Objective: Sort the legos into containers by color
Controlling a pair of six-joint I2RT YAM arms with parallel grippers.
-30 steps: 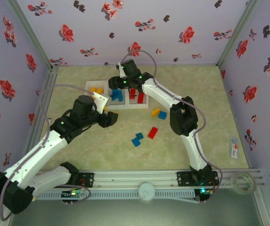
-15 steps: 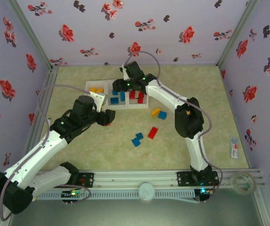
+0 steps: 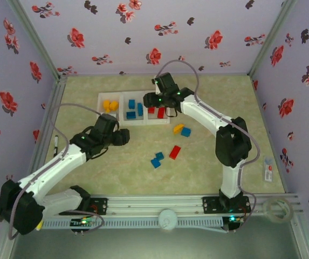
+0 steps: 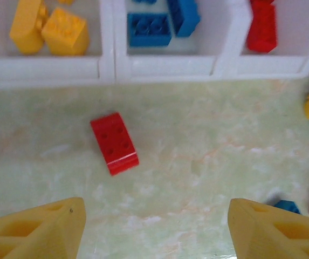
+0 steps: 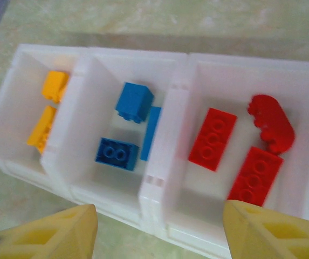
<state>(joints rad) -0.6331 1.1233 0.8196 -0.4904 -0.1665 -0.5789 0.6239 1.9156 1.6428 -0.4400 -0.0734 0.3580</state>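
The containers are one white tray [image 3: 119, 120] of three compartments. Its left one holds yellow legos [image 3: 109, 104], the middle one blue legos [image 3: 134, 109], the right one red legos [image 3: 157, 112]. A loose red lego [image 4: 114, 143] lies on the table just before the tray's near wall [image 4: 105, 67]. My left gripper [image 4: 154, 232] hangs open over bare table, short of that lego. In the top view my left gripper [image 3: 124, 136] is near the tray's front. My right gripper [image 5: 157, 232] is open above the tray's near wall [image 5: 143, 202], between the blue and red compartments, holding nothing.
Loose legos lie in front of the tray, towards its right: a yellow one [image 3: 178, 128], a blue one [image 3: 186, 131], a red one [image 3: 174, 152] and blue ones [image 3: 157, 159]. Flowered walls close in the table on three sides. A small white object [image 3: 269, 172] lies at the far right.
My left arm has dropped lower and drawn back a little from the tray, its jaws slightly wider. My right gripper has moved right along the tray, from the blue compartment towards the red one.
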